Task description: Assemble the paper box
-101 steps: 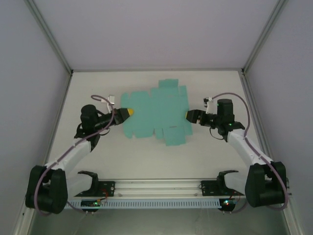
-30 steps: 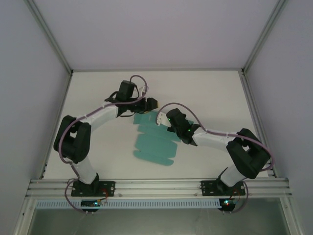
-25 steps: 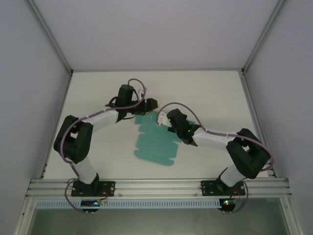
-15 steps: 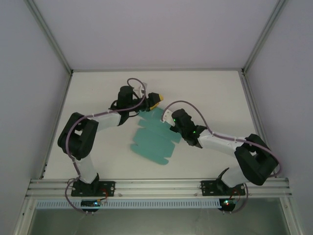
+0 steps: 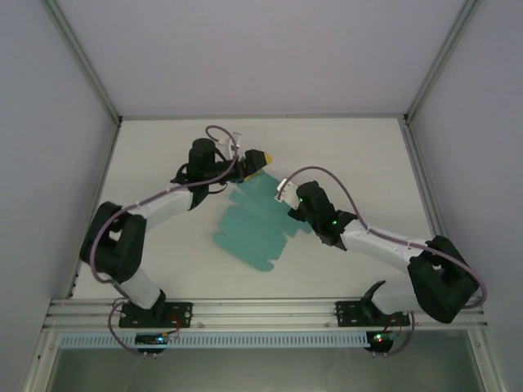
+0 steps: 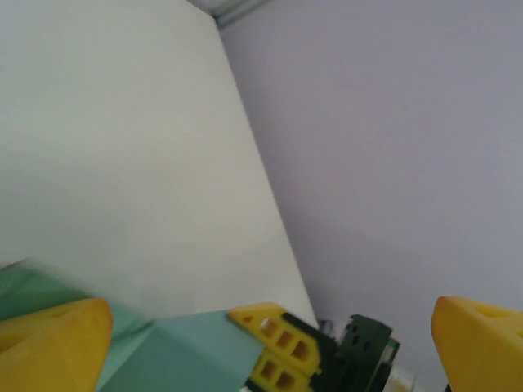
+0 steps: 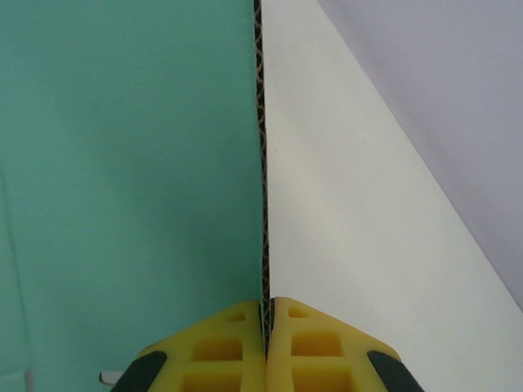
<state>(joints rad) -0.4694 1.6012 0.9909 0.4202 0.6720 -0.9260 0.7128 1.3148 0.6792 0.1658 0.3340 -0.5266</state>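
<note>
paper box [image 5: 249,233]: unassembled blank, centre of surface [image 5: 368,147], swung round since a second ago | right end effector [image 7: 266,322]: pinching its edge | left end effector [image 5: 261,157]: wide, at far corner | repositioning, no walls up yet

No text, label, brand mark, number or sign is legible in any of the current views.
</note>
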